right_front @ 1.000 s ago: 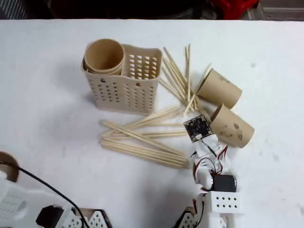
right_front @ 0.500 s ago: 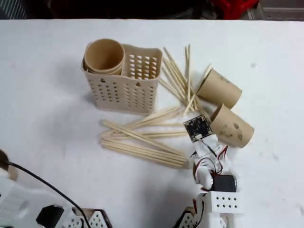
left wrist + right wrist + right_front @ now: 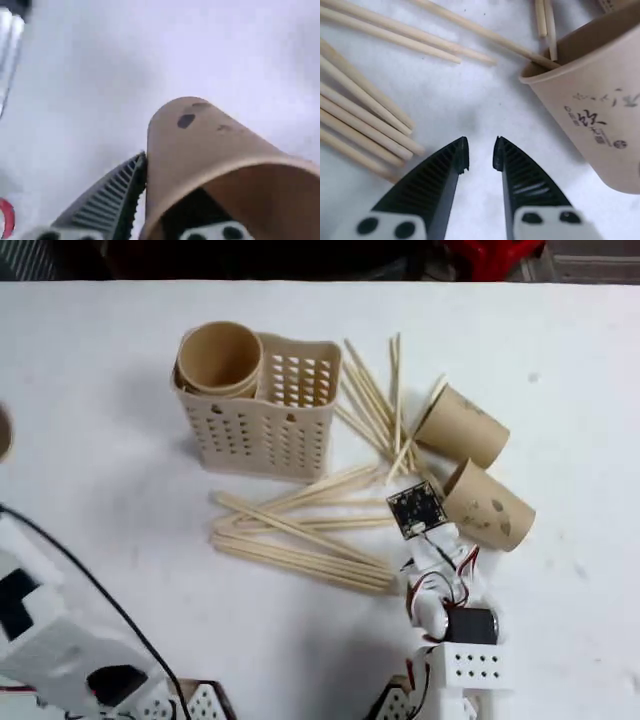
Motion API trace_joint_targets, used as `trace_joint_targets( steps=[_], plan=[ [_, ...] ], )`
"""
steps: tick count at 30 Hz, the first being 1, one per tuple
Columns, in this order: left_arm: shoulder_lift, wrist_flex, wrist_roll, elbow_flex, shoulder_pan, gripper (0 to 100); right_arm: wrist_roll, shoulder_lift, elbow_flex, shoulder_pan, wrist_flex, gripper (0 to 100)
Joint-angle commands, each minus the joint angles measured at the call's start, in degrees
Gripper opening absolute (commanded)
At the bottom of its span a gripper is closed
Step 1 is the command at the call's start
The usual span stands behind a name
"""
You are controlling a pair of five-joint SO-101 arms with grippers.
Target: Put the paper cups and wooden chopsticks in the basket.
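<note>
Where the tabletop (image 3: 110, 500) runs out at the left edge of the high view, the left gripper (image 3: 165, 187) pinches the held cup (image 3: 200, 145) by its rim. One ribbed finger is outside the wall and the other inside the mouth. Further right the basket (image 3: 265, 425) stands upright, with stacked cups (image 3: 220, 358) sitting in its left compartment. In front of it, on the arms' side, a loose bundle of chopsticks (image 3: 300, 535) lies flat and crosswise, between the basket and the right arm (image 3: 445, 585). A second fan of chopsticks (image 3: 372, 400) lies just beside the basket's right wall, its ends reaching the far cup (image 3: 462, 427), which lies on its side. The right gripper (image 3: 480, 155) hovers over a bare patch of tabletop, its fingers slightly parted and holding nothing. The bundle's ends crowd one side of it. The near cup (image 3: 592, 100) lies on its side just beside the other, with chopstick tips touching its rim.
</note>
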Motion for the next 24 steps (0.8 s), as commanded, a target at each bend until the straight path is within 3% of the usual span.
trace_joint_targets(
  steps=[1, 3, 8, 13, 17, 24],
  plan=[
    [-3.6, 0.4, 15.4, -11.6, 12.9, 2, -0.1, -0.4, -0.5, 0.4, -0.3, 6.3],
    [-3.6, 0.4, 20.7, -14.2, 18.8, 2, -0.1, -0.4, -1.2, 0.4, 0.7, 1.1],
    [-3.6, 0.2, 30.3, -21.6, 33.5, 2, -0.1, -0.4, -2.6, 0.4, 3.3, 2.1],
    [-3.0, -0.9, 32.9, -25.8, 45.9, 2, -0.1, -0.4, -2.6, 0.5, 3.4, 2.2],
    [-3.0, -4.4, 35.9, -17.4, 49.7, 2, -0.1, -0.4, -2.6, 0.5, 3.4, 2.3],
    [-3.1, -4.9, 36.1, -5.3, 48.7, 2, 2.1, -0.4, -2.5, 0.5, 3.5, 2.3]
  ],
)
